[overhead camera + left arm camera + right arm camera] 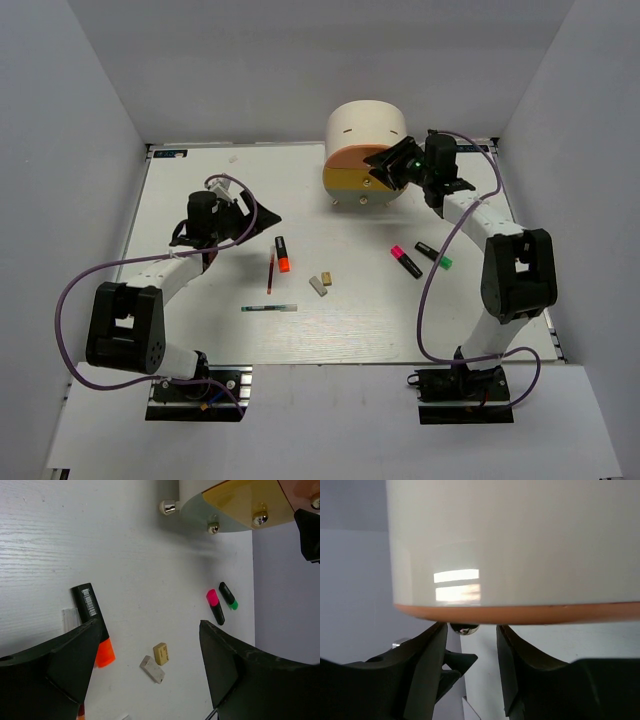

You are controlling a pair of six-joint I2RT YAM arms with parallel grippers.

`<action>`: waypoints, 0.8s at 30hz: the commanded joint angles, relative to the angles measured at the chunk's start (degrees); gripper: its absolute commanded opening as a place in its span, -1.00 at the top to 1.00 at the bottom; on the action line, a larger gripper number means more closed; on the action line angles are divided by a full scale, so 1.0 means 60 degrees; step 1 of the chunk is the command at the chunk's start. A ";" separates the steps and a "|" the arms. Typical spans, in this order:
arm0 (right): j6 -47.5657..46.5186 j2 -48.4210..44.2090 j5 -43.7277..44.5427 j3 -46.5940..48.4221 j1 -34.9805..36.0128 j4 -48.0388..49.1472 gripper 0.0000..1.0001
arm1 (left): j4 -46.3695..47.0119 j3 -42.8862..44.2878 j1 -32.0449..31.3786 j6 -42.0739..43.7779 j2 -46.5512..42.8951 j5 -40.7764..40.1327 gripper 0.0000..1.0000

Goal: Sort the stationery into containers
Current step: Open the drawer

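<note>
top view: the cream organizer stands at 12 o'clock on the table. the right gripper meets its orange drawer from 3 o'clock.

left wrist: the left gripper is spread wide and holds nothing. the tan eraser and white eraser lie on the table, seen between its fingers.

right wrist: the right gripper is partly open, its fingers either side of the drawer's knob, not clamped on it.
</note>
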 commanded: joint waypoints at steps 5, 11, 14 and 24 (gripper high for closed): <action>0.0143 0.0206 0.0690 0.0169 0.0039 0.0608 0.01 | -0.0104 0.0277 -0.0133 0.0080 -0.0421 -0.0183 -0.77; 0.0128 0.0207 0.0807 0.0153 0.0010 0.0945 0.09 | -0.0104 0.0277 -0.0134 0.0080 -0.0421 -0.0183 -0.77; 0.0099 0.0251 0.0851 0.0212 -0.0005 0.1018 0.25 | -0.0104 0.0277 -0.0134 0.0080 -0.0421 -0.0183 -0.77; -0.0003 0.0120 0.0705 -0.0095 -0.0034 0.1151 1.00 | -0.0104 0.0277 -0.0222 0.0080 -0.0333 -0.0183 -0.77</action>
